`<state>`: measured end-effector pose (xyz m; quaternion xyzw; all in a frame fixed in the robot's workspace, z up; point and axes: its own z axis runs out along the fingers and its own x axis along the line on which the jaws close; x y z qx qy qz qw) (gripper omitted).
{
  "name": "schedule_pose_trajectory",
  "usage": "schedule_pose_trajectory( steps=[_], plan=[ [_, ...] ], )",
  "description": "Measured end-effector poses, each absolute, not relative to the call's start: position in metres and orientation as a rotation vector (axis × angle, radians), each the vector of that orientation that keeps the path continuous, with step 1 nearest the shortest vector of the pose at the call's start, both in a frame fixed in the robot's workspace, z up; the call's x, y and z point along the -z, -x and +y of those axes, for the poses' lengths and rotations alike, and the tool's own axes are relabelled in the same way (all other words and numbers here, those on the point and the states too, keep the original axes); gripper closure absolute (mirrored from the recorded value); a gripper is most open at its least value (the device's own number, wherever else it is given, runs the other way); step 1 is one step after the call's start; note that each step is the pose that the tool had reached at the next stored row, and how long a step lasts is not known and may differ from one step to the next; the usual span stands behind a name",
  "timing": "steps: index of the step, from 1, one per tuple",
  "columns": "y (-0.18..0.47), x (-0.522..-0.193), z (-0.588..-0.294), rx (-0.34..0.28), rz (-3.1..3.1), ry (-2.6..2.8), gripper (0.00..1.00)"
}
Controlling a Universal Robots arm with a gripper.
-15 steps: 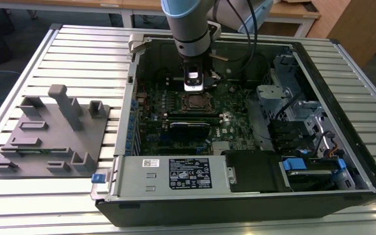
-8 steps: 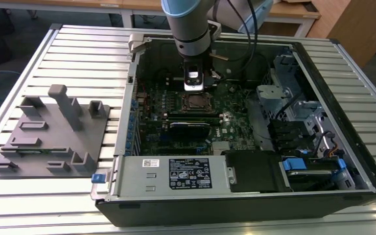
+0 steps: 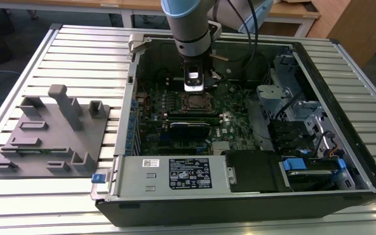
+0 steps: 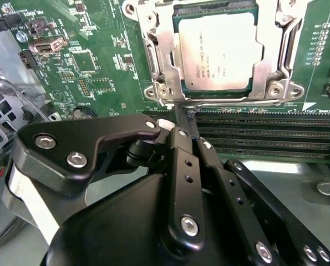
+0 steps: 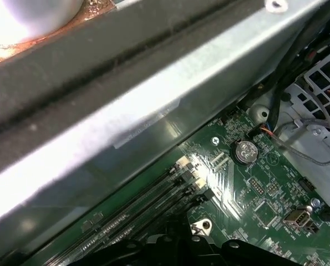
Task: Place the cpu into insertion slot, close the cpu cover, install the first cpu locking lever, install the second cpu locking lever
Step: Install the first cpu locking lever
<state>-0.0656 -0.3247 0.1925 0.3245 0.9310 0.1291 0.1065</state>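
Claw: clenched, the black fingertips pressed together with no gap, in the second wrist view (image 4: pixel 185 113). In the exterior view it hangs inside the case just above the socket (image 3: pixel 195 88).
Claw contact: the tips sit at the socket's edge on the side of the memory slots (image 4: pixel 264 133), right at the end of a thin silver locking lever (image 4: pixel 226 101). I cannot tell whether they pinch the lever.
Cpu: the cpu (image 4: pixel 217 50) lies flat in the insertion slot (image 4: pixel 156 88), its dull grey top showing.
Cpu cover: the cpu cover (image 4: pixel 166 55) is down around the chip, which shows through its square window.
Lever: the rod runs along the socket edge nearest the claw; whether it is latched I cannot tell.
Motherboard: the green motherboard (image 4: pixel 98 72) surrounds the socket; the first wrist view shows a coin battery (image 5: pixel 244 151) on it beside the case's metal wall (image 5: pixel 153 111).
Case: the open computer case (image 3: pixel 364 161) lies on the slatted surface (image 3: pixel 77 54), a labelled power supply (image 3: pixel 175 174) along its near side.
Fixture: a grey moulded fixture (image 3: pixel 51 132) sits on the surface at the exterior view's left, apart from the case.
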Motion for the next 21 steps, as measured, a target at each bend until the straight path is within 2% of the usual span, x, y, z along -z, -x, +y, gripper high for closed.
schedule_pose_trajectory(
  steps=[16,21],
  plan=[
    [0.0658,-0.1916,-0.3311,-0.400,2.742,-0.961,0.90],
    [0.0666,-0.1915,-0.3313,-0.437,2.743,-0.967,0.90]
  ],
)
